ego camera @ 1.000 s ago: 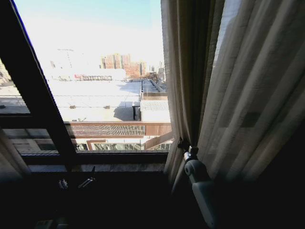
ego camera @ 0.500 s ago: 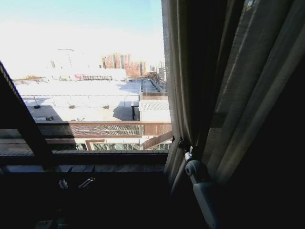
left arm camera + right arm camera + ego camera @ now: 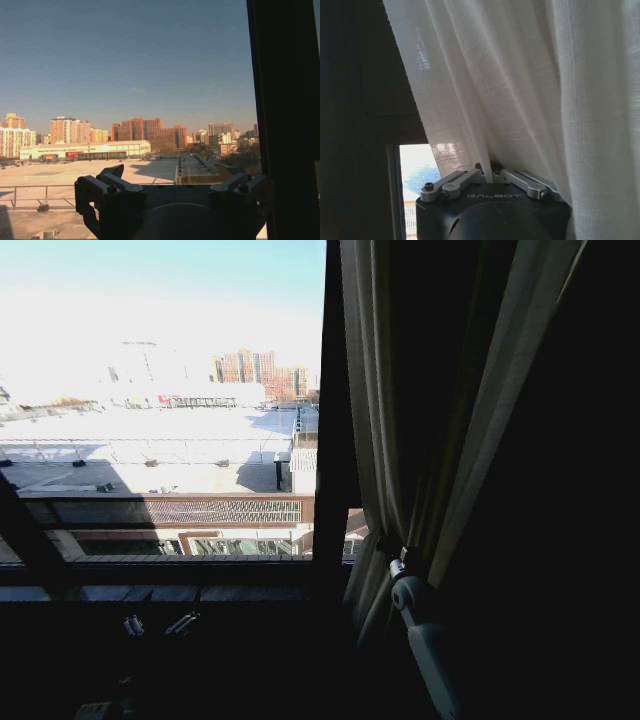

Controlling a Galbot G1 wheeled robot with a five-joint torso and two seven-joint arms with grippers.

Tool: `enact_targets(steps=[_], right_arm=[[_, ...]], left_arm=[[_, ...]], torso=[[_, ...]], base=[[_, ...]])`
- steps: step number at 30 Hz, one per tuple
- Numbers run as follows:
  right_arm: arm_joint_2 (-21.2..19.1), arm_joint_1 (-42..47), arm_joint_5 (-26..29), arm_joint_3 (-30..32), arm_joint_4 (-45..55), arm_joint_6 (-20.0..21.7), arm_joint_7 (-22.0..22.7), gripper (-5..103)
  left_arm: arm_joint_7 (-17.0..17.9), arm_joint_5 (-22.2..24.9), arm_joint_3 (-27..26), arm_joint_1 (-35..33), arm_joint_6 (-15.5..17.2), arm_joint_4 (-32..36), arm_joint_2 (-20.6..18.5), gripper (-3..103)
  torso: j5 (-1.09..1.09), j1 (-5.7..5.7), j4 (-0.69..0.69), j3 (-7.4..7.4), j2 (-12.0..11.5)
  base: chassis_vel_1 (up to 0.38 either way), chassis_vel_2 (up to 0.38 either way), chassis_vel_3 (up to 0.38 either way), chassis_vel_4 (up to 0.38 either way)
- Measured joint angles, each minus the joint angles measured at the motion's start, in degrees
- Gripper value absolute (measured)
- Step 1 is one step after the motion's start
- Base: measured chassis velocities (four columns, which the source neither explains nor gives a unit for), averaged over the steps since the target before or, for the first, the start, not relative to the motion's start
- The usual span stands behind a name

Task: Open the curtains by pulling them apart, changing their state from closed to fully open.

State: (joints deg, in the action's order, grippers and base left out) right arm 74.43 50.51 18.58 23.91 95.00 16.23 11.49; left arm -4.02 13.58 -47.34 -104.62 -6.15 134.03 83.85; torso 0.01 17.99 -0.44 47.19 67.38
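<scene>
One of the curtains (image 3: 372,390), a pale pleated panel, hangs bunched at the right of the window in the head view. My right gripper (image 3: 396,558) is shut on a fold of it low down, just above sill height. The right wrist view shows the sheer white fabric (image 3: 520,75) close up, with a narrow pleat pinched between the closed fingers (image 3: 456,179). My left gripper (image 3: 170,175) is open with nothing in it and faces out through bare glass at the city.
A dark vertical window frame bar (image 3: 330,440) stands just left of the held curtain, also seen as the bar (image 3: 282,100) in the left wrist view. The dark sill (image 3: 180,592) runs below the glass, with my left gripper's open fingers showing under it.
The camera has moved right along the window, so the frame bars sit further left in the picture. A vertical bar now shows beside the curtain. The held panel looks more bunched.
</scene>
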Motion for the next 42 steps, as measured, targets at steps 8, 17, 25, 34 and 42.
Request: enact_targets(steps=[8, 17, 25, 34, 42], right_arm=[[-0.14, 0.33, -0.79, 0.14, -0.04, -1.01, -0.15, 0], [0.37, 0.93, -3.02, 1.76, -0.69, -1.55, -0.02, 0], [0.44, 3.05, -3.71, 8.37, -1.01, -1.57, 1.23, 0], [-1.17, 3.44, -3.72, 13.65, -3.21, -2.1, 3.05, 0], [-1.02, 5.44, -1.96, 12.33, 1.24, 0.05, 1.65, 1]], left_arm=[[-0.05, -0.29, 0.03, -0.1, -0.14, 0.12, 0.32, 100], [-0.54, -0.41, 0.12, -0.19, -0.21, 0.05, 0.49, 100], [-1.5, -1.16, 1.1, 0.13, -0.2, -0.04, 1.21, 100], [-1.67, -1.23, 1.25, 0.28, -0.15, -0.21, 1.25, 100], [-1.71, -1.18, 1.22, 0.38, -0.12, -0.55, 1.17, 100]], torso=[[-0.01, 0.0, 0.0, 0.0, 0.0], [0.01, -0.01, -0.02, 0.0, 0.0], [-0.02, 0.0, 0.02, -0.01, 0.0], [0.01, -0.01, -0.01, -0.01, 0.0], [0.02, 0.0, -0.02, 0.01, 0.0]], base=[[-0.342, -0.345, 0.332, 0.35], [-0.157, -0.175, 0.153, 0.158], [0.03, 0.037, -0.027, -0.034], [0.0, 0.0, 0.0, 0.0], [0.0, 0.0, 0.0, 0.0]])
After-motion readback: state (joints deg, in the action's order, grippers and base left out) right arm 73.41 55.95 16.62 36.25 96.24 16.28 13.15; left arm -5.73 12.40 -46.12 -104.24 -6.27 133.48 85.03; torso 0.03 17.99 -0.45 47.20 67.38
